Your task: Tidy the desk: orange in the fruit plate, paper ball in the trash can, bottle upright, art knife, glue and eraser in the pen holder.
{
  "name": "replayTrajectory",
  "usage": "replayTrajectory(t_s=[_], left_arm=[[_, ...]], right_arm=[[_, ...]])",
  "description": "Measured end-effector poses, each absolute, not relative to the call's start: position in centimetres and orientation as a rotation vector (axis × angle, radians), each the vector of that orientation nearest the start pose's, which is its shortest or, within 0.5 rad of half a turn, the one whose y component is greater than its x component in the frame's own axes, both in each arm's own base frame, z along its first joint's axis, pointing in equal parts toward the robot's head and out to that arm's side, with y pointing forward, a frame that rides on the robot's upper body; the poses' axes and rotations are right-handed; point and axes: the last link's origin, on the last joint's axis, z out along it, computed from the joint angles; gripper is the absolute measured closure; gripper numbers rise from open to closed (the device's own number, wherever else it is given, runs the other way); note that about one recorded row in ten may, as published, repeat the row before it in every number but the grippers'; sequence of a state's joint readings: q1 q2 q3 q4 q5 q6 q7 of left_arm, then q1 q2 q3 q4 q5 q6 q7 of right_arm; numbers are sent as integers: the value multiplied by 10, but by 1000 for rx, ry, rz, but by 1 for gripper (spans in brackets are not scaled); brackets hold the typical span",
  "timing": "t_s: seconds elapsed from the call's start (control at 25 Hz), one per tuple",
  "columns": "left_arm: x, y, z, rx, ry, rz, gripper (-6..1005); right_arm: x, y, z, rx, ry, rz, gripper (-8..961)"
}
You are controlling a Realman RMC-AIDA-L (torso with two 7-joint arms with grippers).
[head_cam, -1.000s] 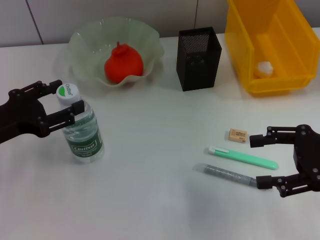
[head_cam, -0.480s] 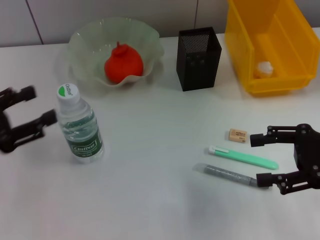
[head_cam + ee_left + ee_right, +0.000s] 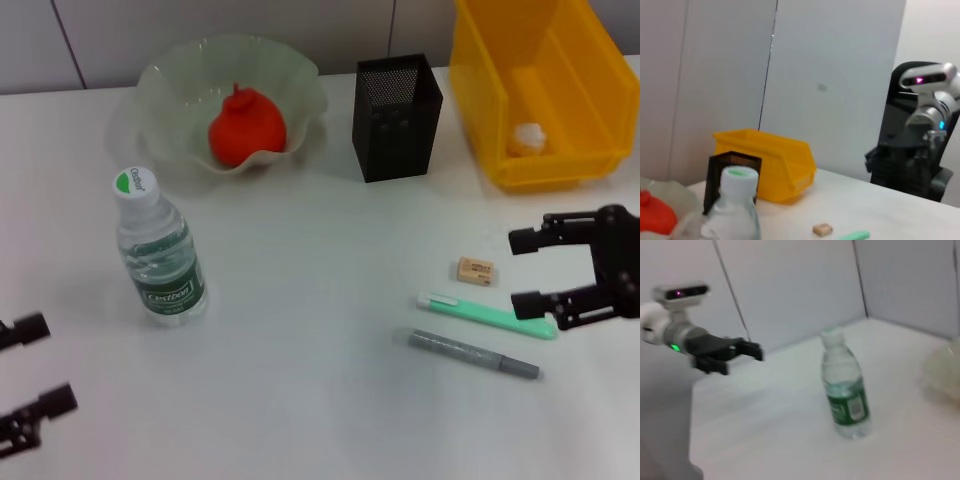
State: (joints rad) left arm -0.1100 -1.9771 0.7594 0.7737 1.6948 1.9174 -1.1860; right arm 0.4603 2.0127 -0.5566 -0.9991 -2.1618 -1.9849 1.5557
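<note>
Eraser (image 3: 476, 270): tiny beige block with faint reddish print, lying flat on the white desk (image 3: 320, 400), right of centre. We list it loose, not in the pen holder, touched by nothing.

Nearest items. Left gripper (image 3: 25, 385): at the near left edge of the desk, jaws spread, holding nothing, well apart from the bottle. Grey stick (image 3: 474, 354): slim, lying flat at the near right, just in front of the green stick (image 3: 486, 314), which has a white end and lies almost parallel to it.

Right gripper (image 3: 527, 270): raised at the right edge, jaws spread wide, nothing between them. We see its nearer fingertip in line with the right end of the green stick, but well above it, not touching. The eraser lies to the left of the gripper, just beyond the green stick, apart from both.

Bottle (image 3: 159, 250): upright at the left, clear, green label, white cap with green top.

Far row, left to right. Fruit plate (image 3: 180, 75): pale green, wavy rim, holding the orange (image 3: 247, 128). Pen holder (image 3: 398, 117): square black mesh cup, upright, at centre. Trash can (image 3: 480, 70): bright yellow, at the far right, with the paper ball (image 3: 527, 137) inside.
</note>
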Motion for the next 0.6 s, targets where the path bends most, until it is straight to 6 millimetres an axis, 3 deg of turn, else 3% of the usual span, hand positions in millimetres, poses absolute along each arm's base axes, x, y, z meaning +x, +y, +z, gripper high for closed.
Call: replayTrajectory(t_s=[0.28, 0.32, 0.6], left_arm=[[-326, 198, 49, -2665, -457, -921, 223], [-325, 199, 46, -2668, -451, -921, 224], [-325, 200, 38, -2676, -460, -914, 229]], right_arm=[[232, 320, 88, -2891, 703, 75, 113], [220, 328, 85, -2862, 711, -71, 113], [190, 351, 72, -2795, 714, -378, 113]])
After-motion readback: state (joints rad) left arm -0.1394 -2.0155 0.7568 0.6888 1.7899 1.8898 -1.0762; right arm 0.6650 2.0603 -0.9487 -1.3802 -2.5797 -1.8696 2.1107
